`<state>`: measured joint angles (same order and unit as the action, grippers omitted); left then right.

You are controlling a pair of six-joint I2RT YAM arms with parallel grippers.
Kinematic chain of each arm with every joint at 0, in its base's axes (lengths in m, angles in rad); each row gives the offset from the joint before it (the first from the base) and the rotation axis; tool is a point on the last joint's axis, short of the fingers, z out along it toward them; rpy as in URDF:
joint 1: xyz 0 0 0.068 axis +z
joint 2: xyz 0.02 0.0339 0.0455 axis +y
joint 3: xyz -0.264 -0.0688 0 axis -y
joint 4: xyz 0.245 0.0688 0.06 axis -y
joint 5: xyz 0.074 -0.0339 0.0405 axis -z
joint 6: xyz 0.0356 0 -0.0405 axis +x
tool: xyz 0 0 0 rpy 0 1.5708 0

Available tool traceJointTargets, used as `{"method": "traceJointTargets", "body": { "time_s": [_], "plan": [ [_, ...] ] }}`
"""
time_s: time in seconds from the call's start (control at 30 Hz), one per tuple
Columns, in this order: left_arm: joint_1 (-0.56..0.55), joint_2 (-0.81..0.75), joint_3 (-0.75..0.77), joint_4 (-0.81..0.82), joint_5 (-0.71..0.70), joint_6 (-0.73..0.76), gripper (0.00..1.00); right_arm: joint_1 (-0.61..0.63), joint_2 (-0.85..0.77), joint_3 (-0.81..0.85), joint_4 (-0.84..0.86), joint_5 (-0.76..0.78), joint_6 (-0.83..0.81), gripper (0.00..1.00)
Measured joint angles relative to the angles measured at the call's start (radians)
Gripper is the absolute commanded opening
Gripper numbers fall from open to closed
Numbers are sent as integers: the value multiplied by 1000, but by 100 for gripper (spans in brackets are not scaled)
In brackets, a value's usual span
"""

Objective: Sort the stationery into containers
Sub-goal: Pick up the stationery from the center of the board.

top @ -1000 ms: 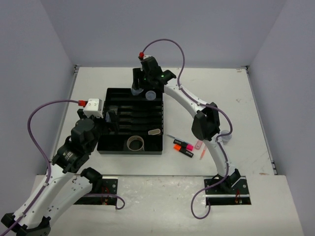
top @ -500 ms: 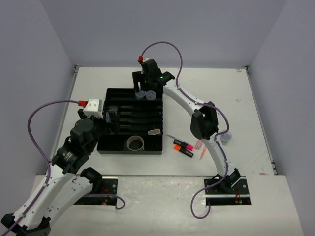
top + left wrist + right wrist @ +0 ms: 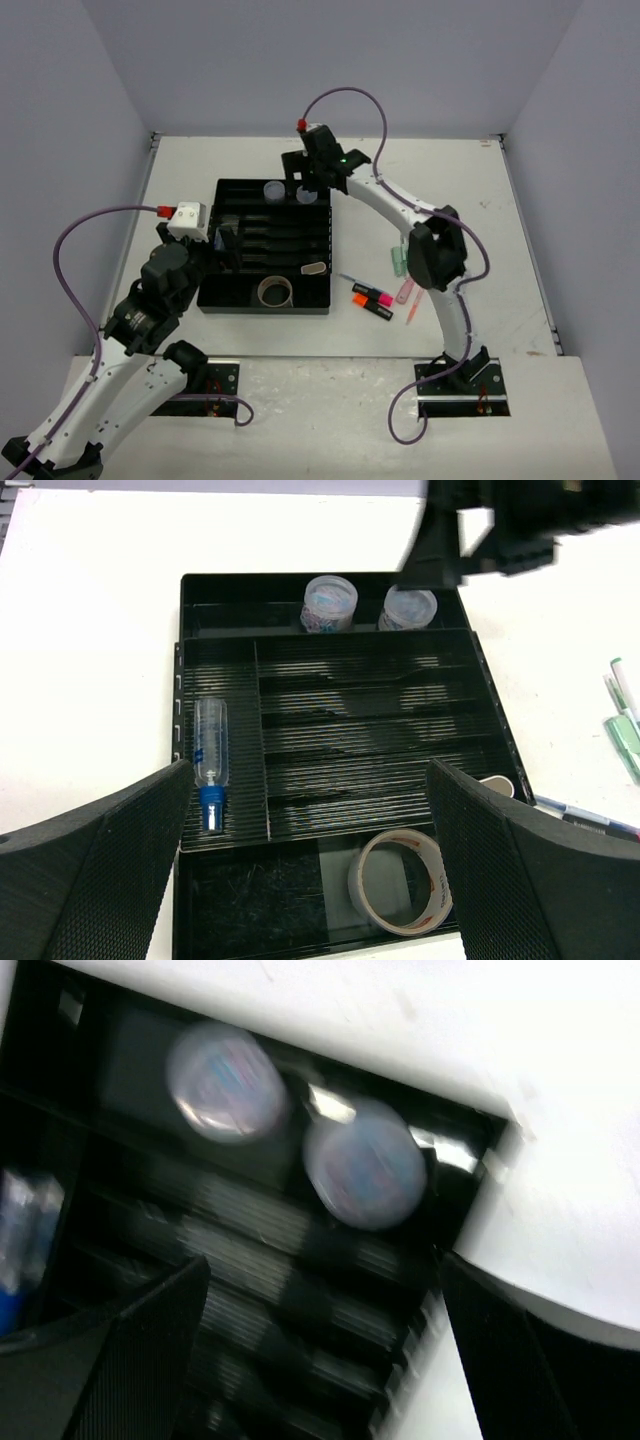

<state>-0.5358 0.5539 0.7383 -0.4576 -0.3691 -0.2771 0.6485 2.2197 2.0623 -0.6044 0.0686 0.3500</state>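
Right claw (image 3: 300,178) wide open, empty, hanging over far right corner of organiser tray (image 3: 215,285). Clear tubs (image 3: 365,1163) side by side in far strip right under it. Next I'd guess third clear tub: on table well to right of tray, back toward my base. Left claw (image 3: 226,248) also open but over tray's left edge, so right arm is nearer.

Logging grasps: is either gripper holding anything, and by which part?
Nothing is held: the left gripper and the right gripper are both open and empty.
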Motion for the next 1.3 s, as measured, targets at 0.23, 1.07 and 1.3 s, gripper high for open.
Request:
{"method": "traceJointTargets", "body": {
  "time_s": [0.23,1.07,1.3],
  "plan": [
    [2,-1,0,-4,-26,-2,100,-268,-667,-693,6,74,148,99],
    [10,29,0,-8,112,-4,100,-763,-961,-1325,-34,119,287,80],
    [10,19,0,-7,130,-4,100,-762,-958,-1335,10,98,280,32]
  ]
}}
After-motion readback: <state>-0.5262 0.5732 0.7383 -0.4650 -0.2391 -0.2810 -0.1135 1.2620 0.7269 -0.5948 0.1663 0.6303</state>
